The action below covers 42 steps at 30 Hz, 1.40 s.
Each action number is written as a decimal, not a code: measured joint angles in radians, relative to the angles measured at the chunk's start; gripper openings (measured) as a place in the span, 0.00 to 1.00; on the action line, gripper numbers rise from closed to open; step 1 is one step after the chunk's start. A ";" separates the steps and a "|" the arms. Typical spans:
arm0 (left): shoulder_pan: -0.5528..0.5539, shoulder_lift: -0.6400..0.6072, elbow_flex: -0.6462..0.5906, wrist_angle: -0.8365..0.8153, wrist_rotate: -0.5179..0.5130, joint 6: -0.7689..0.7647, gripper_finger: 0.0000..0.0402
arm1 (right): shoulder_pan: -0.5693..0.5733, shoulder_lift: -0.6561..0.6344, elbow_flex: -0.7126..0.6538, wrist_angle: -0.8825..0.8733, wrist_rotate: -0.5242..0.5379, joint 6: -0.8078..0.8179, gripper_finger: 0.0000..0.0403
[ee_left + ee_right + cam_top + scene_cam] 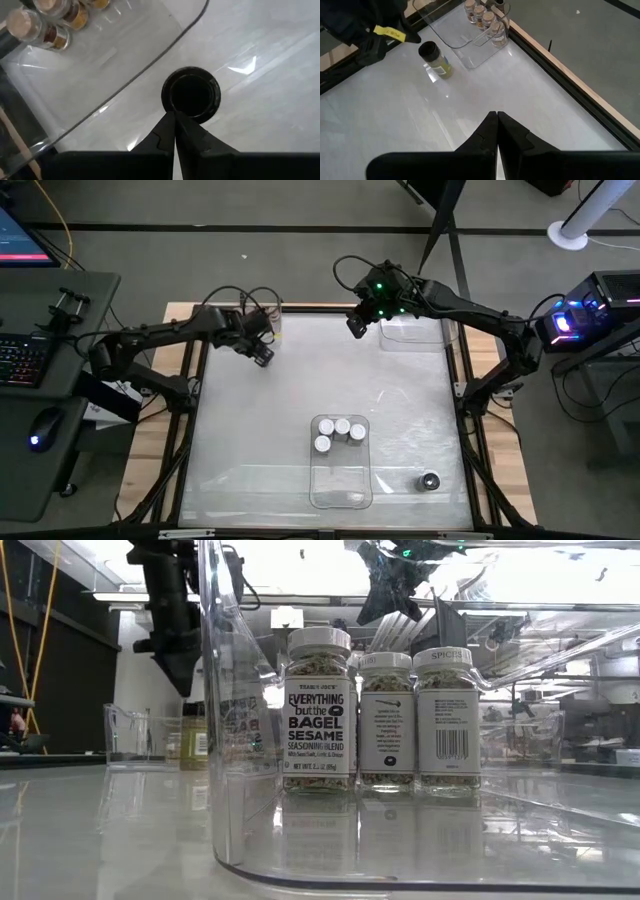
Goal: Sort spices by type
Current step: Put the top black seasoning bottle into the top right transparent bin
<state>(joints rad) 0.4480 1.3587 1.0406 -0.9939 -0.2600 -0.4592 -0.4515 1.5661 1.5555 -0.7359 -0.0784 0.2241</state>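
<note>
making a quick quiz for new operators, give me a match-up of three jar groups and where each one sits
Things:
1. white-capped jars
2. tan-capped jars
3. lone dark-capped jar

Places:
A. bare table, near right
B. tray at the far left
C. tray at the near middle

Pairs: 1-C, 2-B, 3-A

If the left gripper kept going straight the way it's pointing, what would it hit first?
Most likely the black-capped jar, right ahead of the shut left gripper; how far off is unclear.
</note>
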 joint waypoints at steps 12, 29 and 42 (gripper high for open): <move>0.007 0.023 0.035 0.013 -0.006 0.043 0.00 | 0.000 0.000 0.000 0.000 0.000 0.003 0.00; -0.005 0.103 0.038 0.096 0.040 0.023 0.00 | -0.010 -0.058 0.000 -0.164 0.017 0.038 0.00; -0.026 0.165 0.035 0.336 0.128 0.016 0.00 | -0.006 -0.171 0.000 -0.220 0.052 0.090 0.00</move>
<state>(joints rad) 0.4222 1.5238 1.0752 -0.6576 -0.1316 -0.4431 -0.4576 1.3952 1.5551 -0.9562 -0.0262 0.3141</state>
